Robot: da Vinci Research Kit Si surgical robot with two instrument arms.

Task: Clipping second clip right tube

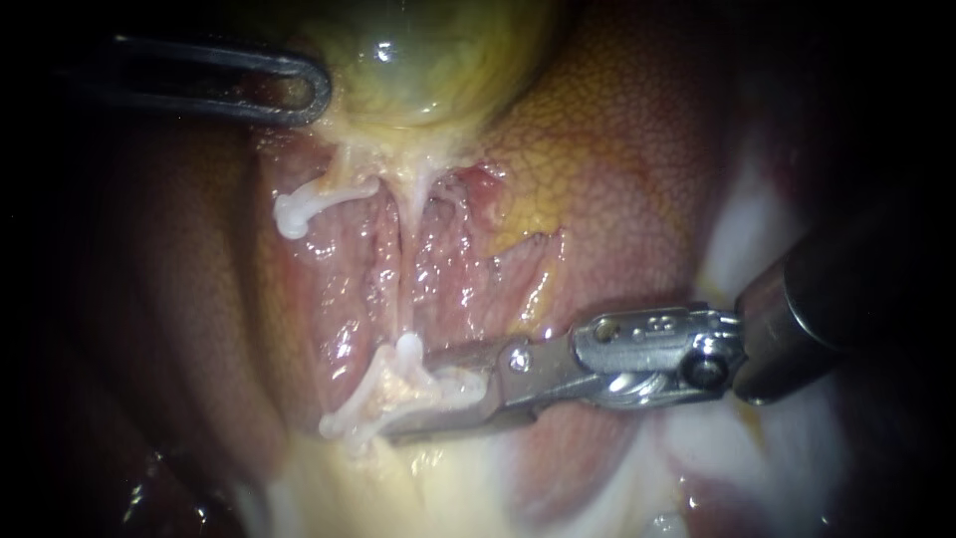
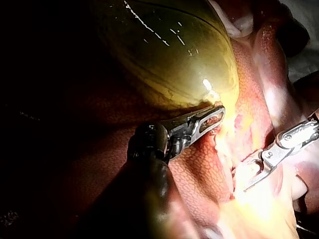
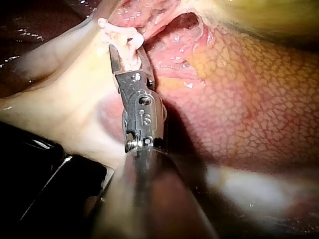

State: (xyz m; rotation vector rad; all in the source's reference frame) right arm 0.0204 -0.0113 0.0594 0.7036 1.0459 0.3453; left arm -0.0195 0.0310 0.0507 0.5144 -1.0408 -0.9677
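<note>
Meanwhile, at 6 o'clock, a white clip is gripped on the right tube by the narrowed jaws of the right instrument; its release is judged outstanding. 2 other clips are seen, one up-left and one low beside the held clip.

The yellow-green rounded gallbladder sits uppermost, the dark slotted left instrument at its left edge. Below, the silver right instrument clasps a white plastic clip, with a second white clip up-left and a third beside the held one.

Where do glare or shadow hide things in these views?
Endoscope view: the left instrument sits in shadow; a glare spot marks the gallbladder. Left wrist view: glare washes out tissue around the right instrument. Right wrist view: the clip is well lit, the shaft dark.
</note>
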